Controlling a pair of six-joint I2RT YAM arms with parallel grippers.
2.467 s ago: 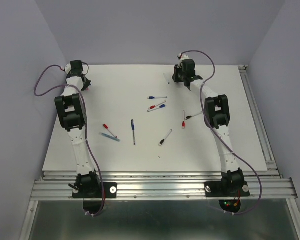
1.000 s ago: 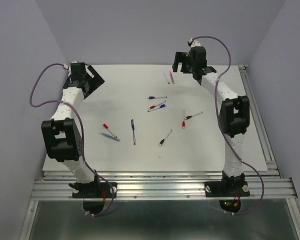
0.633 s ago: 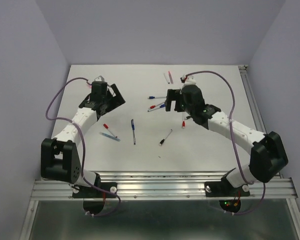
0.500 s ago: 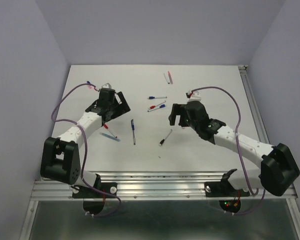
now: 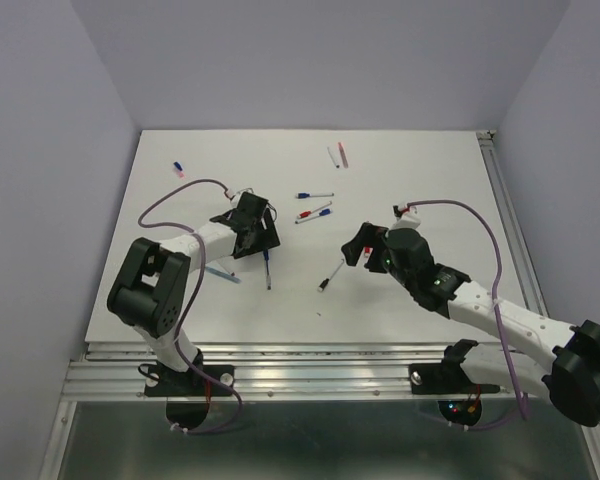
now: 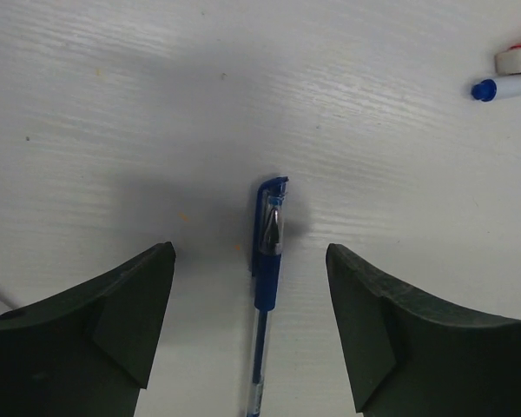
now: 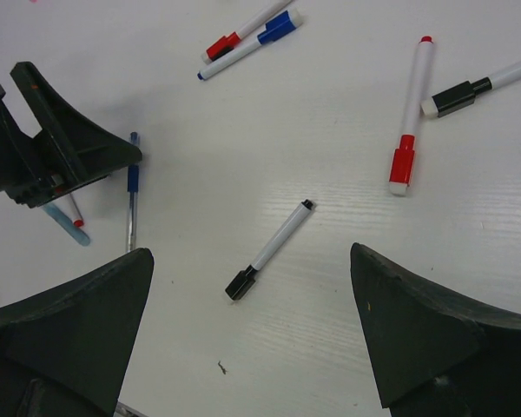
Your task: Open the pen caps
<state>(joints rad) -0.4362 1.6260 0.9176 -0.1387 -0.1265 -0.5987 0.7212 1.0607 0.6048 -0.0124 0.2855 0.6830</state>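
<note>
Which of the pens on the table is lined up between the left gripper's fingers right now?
The blue-capped pen with the clear barrel, lying between the left gripper's open fingers; the other pens lie outside them.

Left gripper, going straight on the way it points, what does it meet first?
Most likely the blue pen, lying on the table between the open fingers of the left gripper; height is unclear, so the fingertips may touch the table beside it.
</note>
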